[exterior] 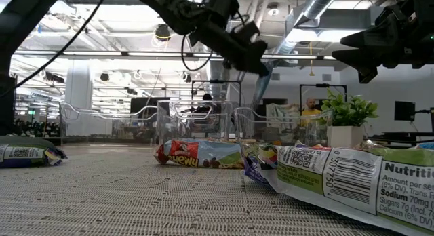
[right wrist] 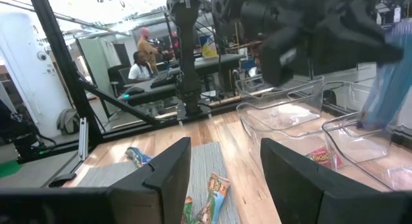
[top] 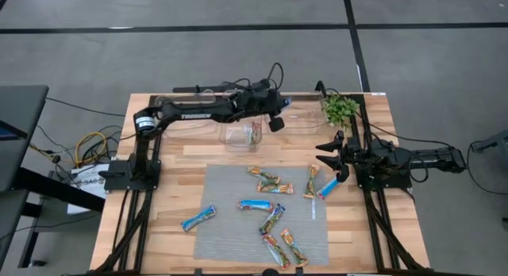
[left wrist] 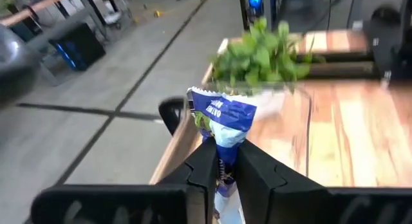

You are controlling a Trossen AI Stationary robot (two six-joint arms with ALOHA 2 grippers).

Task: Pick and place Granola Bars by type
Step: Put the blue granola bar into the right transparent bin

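Left gripper [top: 277, 117] raised near the far edge of the bench [top: 175, 165], fingers [left wrist: 205, 166] pinching a blue bar [left wrist: 222, 118] upright by its lower end. Beside it, toward the far right corner, a small green plant [top: 340, 108] in its pot, close to the arm's reach. Directly under and beside the left gripper, clear plastic bins [top: 241, 135] in a row along the far edge; one colourful bar [top: 255, 133] already lying in the middle bin.

Right gripper [top: 332, 159] waiting near the right edge, just in front of the plant, fingers [right wrist: 168, 169] spread wide and empty.

Remaining Granola Bars [top: 274, 208] scattered over a grey woven mat [top: 226, 236] in the middle and near part of the bench: a green and orange pair near the mat's far edge, two more at its far right corner just beside the right gripper, a blue one at the centre, another off the mat's left edge on bare wood, several mixed ones toward the near right corner. Some touching or overlapping, others apart.

From table height, a white label side of one wrapper [exterior: 352, 178] filling the near right, a red-and-blue bar [exterior: 196, 154] further back, bins and plant behind. People visible far off in the room beyond.
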